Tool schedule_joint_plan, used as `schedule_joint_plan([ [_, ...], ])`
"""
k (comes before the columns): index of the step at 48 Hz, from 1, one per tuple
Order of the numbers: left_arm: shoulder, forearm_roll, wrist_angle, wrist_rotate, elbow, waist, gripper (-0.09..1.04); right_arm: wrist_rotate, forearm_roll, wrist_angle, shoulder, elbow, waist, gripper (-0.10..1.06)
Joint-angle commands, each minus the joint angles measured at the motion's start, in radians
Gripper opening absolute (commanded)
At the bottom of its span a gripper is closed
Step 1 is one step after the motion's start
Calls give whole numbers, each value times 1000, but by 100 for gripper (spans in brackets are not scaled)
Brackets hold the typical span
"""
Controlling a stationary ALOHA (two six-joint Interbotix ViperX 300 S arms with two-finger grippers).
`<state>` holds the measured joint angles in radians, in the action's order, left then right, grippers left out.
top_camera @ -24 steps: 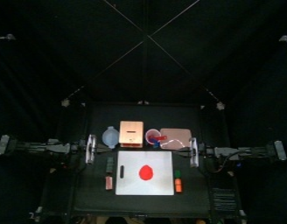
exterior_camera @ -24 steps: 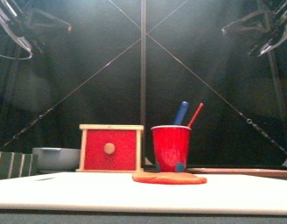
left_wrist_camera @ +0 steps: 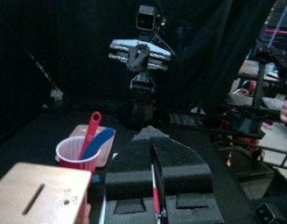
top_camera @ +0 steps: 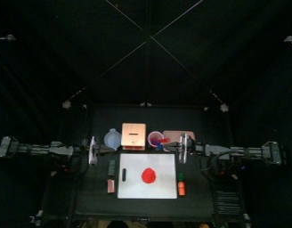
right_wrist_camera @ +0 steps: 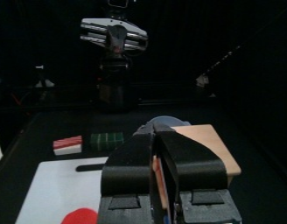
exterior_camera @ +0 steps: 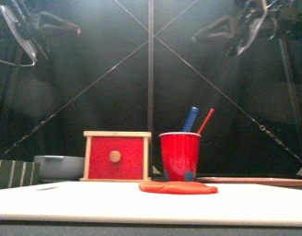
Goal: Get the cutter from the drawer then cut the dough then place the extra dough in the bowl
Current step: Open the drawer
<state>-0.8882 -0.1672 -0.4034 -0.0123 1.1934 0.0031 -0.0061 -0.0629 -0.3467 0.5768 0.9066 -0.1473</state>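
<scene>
We see that the right gripper (top_camera: 187, 150) has come inward from its side since half a second ago, and in the top view it now appears over the pink tray (top_camera: 176, 137). The left gripper (top_camera: 92, 151) has not moved. Both hang high, with their jaws pressed together on nothing. We judge that the task is only at its beginning. The red drawer front (exterior_camera: 117, 157) sits flush in the wooden box (top_camera: 134, 134), so the cutter, which we cannot see, is presumably still inside. The dough (top_camera: 149, 174) lies whole on the white cutting board (top_camera: 131, 187). Only the front view shows the closed drawer, with the blue-grey bowl (exterior_camera: 58, 166) left of the box. Only the top view shows where the grippers stand relative to the board.
</scene>
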Motion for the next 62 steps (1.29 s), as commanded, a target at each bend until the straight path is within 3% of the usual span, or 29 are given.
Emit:
schedule_joint_plan([
  [1,41,-83,-23,0,-12,-8,0,-2,-44,-43,-147,-120,-15,6],
  [7,86,-138,-61,2,-12,-40,0,5,-81,-78,-298,-202,-44,6],
  [21,192,-261,-252,-28,-2,-124,7,8,-89,-209,-609,-380,-114,6],
  [39,367,-347,-318,-278,-15,-179,15,-8,-91,-210,-876,-575,-156,6],
  [50,445,-347,-345,-460,-32,-193,34,-5,-118,-196,-908,-586,-176,6],
  [62,565,-394,-345,-672,-74,-192,70,-3,-123,-129,-917,-583,-173,6],
])
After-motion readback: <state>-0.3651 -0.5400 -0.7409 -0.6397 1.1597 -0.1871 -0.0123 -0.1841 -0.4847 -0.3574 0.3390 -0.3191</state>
